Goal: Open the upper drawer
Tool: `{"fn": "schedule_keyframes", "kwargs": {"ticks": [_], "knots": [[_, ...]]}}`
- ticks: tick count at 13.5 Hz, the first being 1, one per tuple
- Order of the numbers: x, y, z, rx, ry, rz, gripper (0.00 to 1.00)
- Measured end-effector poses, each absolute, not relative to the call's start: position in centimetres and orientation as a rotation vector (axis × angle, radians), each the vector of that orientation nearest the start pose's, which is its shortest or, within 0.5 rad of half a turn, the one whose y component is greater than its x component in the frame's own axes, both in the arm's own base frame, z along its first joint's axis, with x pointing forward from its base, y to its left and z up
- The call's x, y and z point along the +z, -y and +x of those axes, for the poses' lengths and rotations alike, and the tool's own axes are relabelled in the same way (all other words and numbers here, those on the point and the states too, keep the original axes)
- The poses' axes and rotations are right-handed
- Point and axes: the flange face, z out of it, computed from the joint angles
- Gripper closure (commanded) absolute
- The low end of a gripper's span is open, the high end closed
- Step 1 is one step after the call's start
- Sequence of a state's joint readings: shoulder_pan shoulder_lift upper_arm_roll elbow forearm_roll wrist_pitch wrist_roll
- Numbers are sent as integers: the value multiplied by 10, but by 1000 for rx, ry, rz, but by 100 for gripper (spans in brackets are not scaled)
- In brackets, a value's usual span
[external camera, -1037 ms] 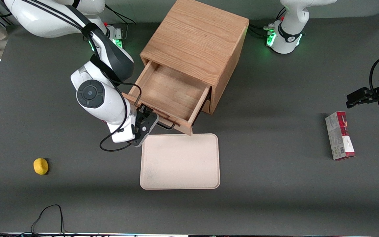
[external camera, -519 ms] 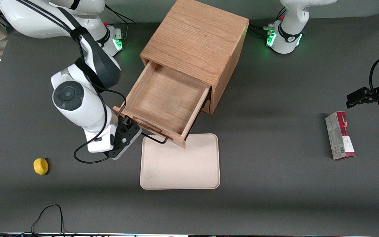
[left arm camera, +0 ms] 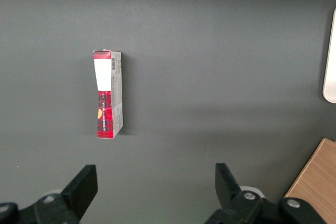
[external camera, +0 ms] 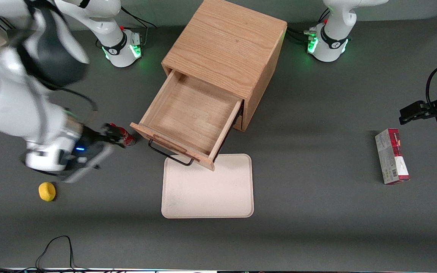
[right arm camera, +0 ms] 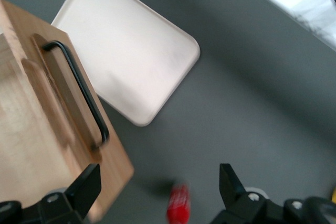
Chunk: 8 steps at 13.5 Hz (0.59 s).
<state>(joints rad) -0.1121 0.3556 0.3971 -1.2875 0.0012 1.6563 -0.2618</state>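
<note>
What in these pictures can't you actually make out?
- Lower drawer: front view, hidden under the open upper drawer.
- Small red object: blurred in both views, can't tell what it is.
- Gripper, raised beside the drawer: fingers open.
- Box print: too small to read.

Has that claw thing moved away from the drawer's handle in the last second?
Yes. The gripper has left the upper drawer's black handle and swung toward the working arm's end of the table, nearer the yellow ball; its fingers are open.
</note>
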Motion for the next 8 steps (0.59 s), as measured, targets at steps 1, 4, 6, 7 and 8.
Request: {"fn": "schedule_keyframes", "kwargs": {"ticks": [1,4,6,7,8], "knots": [[579,-104,637,-36,623,-2935,0],[591,-36,592,26,189,-3036,0],[584,-31,550,34,10,-3069,0],[583,-32,526,25,-25,-3090,0],[585,-32,506,16,-41,-3126,0]]}}
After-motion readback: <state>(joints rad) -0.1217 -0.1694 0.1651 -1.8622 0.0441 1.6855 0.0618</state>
